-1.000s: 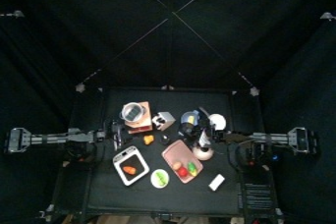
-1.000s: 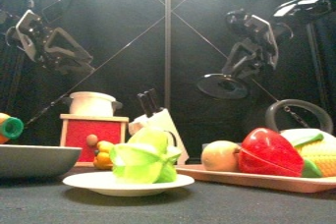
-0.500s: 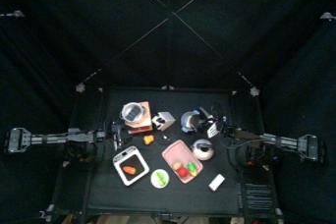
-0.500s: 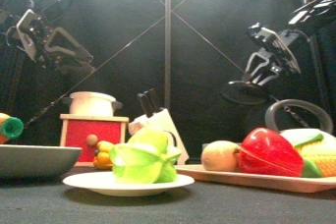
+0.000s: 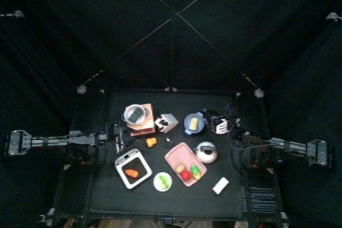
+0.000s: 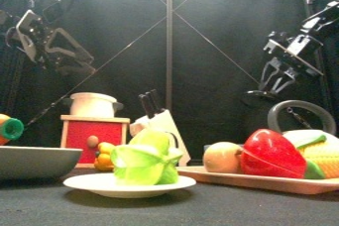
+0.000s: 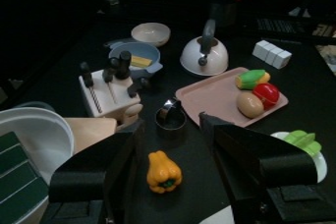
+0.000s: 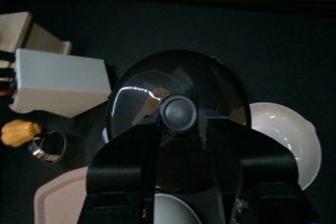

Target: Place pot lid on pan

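Holding the dark round glass lid (image 8: 171, 95) aloft beside the blue round pan (image 7: 136, 57), the right fingers (image 8: 125, 164) pinch it. A slip or an off-centre release could drop it onto the bench (image 7: 217, 105). The left fingers (image 7: 92, 184) are spread, idle.

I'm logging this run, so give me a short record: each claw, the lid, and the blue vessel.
right claw: raised over the table's right side, shut on dark lid
dark lid: in the air, under right claw
left claw: raised at left, open, empty
blue vessel: on the table, uncovered
white bowl: on the table beside blue vessel
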